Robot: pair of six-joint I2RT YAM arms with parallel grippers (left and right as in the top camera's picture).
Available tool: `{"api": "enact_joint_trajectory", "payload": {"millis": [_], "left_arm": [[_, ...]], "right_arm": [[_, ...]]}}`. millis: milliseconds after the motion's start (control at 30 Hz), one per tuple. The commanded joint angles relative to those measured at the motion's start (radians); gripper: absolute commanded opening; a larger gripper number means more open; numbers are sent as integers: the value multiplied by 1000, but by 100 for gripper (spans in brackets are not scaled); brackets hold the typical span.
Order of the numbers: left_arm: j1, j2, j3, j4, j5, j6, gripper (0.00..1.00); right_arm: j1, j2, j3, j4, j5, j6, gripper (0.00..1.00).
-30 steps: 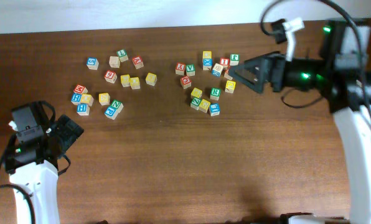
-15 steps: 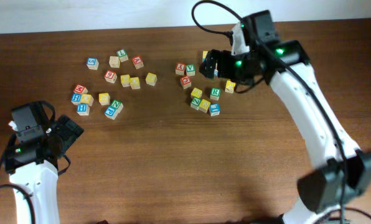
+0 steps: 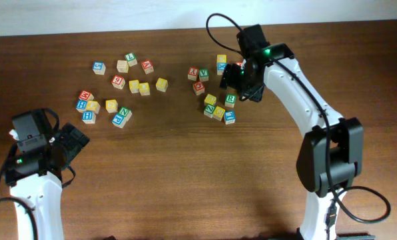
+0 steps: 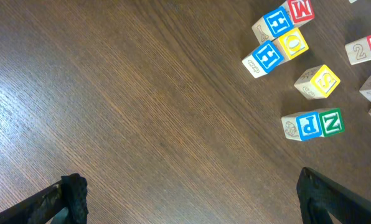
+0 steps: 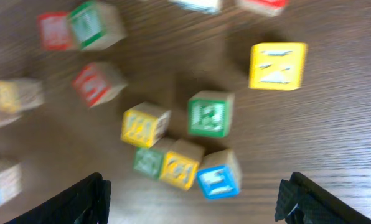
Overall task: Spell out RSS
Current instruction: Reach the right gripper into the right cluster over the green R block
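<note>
Small wooden letter blocks lie in two loose groups on the brown table [image 3: 185, 173]. The left group [image 3: 118, 90] is at the far left and the right group [image 3: 215, 93] is at the far centre. My right gripper [image 3: 233, 79] hangs open over the right group. In the blurred right wrist view its fingers [image 5: 198, 205] are spread, with a blue block [image 5: 218, 175], a yellow block [image 5: 179, 163] and a green block [image 5: 210, 114] just ahead. My left gripper [image 3: 75, 139] is open and empty above bare wood [image 4: 192, 205]. It is short of a blue P and green N pair [image 4: 316, 123] and a yellow block [image 4: 319, 81].
Two blue H blocks [image 4: 265, 56], a yellow block [image 4: 293, 42] and a red M block [image 4: 299, 9] lie at the near edge of the left group. The right arm [image 3: 305, 93] stretches from the table's right side across to the right group. A white wall edge runs along the back.
The right arm has swung in from the far right and now has its gripper low over the right group of blocks. The left arm and the blocks have not moved.
</note>
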State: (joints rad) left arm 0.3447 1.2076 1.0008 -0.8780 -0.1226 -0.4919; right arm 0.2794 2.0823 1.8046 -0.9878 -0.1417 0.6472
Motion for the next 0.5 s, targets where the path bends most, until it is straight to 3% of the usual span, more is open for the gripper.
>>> {"api": "enact_joint_trajectory", "payload": {"millis": [0, 467], "left_arm": [[6, 4, 16, 1, 3, -12, 99], [6, 4, 16, 1, 3, -12, 99]], "right_arm": [[18, 31, 20, 2, 147, 46, 77], [69, 158, 18, 91, 152, -3, 72]]}}
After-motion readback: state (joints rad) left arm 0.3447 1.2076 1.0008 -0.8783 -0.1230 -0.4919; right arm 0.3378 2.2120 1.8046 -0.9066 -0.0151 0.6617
